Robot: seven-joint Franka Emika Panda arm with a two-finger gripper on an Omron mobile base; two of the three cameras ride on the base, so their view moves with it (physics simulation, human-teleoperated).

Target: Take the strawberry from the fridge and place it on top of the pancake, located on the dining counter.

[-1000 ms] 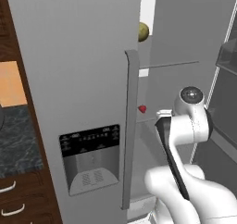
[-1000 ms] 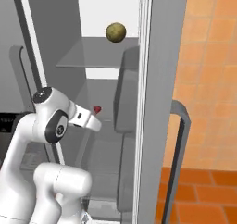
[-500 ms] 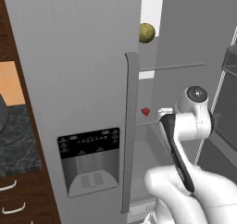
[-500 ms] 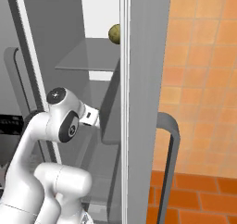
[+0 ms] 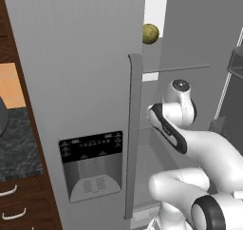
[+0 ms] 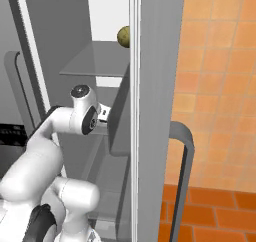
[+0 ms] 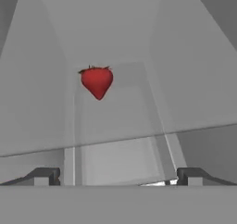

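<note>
The small bright red heart-shaped strawberry (image 7: 96, 81) is probably very light and soft, with a smooth skin that can slip, so I think the fingers should close gently on its two wide sides near the top, below the leaves, and not on the thin point where they would slide off. It is glossy red, broad at the upper end and narrow at the lower end, with a short dark green crown of leaves. In the hand view it lies on a pale grey shelf (image 7: 115, 121) inside the tall grey two-door fridge (image 5: 80, 81), ahead of the hand and a little to the left of the middle line, well apart from the fingers. The two-finger gripper (image 7: 118, 176) of the white arm stands wide apart and holds nothing; its two dark fingertips (image 7: 44, 176) rise at the bottom of that view, one on each side. In both base views the arm reaches into the open compartment, and a round yellow-green fruit (image 5: 150, 33) sits on a higher shelf, above the arm.
</note>
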